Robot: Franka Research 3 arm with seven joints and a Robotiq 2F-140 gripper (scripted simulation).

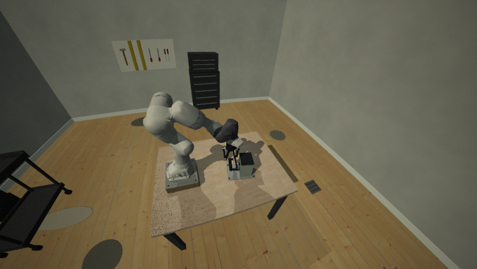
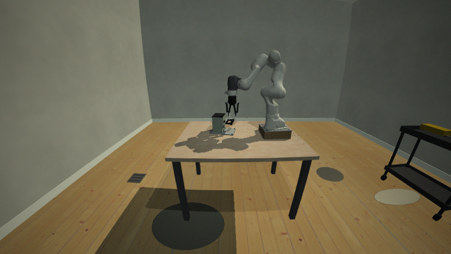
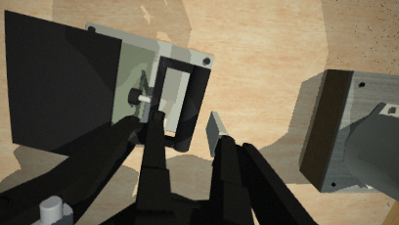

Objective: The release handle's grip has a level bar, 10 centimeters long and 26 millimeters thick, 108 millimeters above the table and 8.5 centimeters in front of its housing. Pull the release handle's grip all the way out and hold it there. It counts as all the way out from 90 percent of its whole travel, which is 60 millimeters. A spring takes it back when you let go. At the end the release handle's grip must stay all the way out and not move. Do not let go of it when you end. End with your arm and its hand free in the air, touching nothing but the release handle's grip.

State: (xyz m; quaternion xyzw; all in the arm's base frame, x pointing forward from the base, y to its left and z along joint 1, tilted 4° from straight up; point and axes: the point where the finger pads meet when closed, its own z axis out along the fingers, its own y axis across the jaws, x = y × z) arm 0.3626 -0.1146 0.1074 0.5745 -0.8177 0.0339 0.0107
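The release handle's housing (image 1: 246,164) is a grey box with a dark top on a bolted plate on the table. It also shows in the exterior view (image 2: 217,123) and in the wrist view (image 3: 64,83). Its black grip (image 3: 193,105) is a level bar on two short arms, standing out in front of the housing (image 2: 229,121). My gripper (image 3: 190,115) points straight down and hangs a little above the grip (image 2: 232,112). Its fingers are partly open, one on each side of the bar in the wrist view, with nothing between them. They touch nothing.
My arm's base block (image 1: 181,175) is bolted to the table beside the housing (image 3: 342,132). A black cart (image 2: 422,164) stands on the floor at the left in the top view, away from the table. A black drawer cabinet (image 1: 203,80) stands against the far wall.
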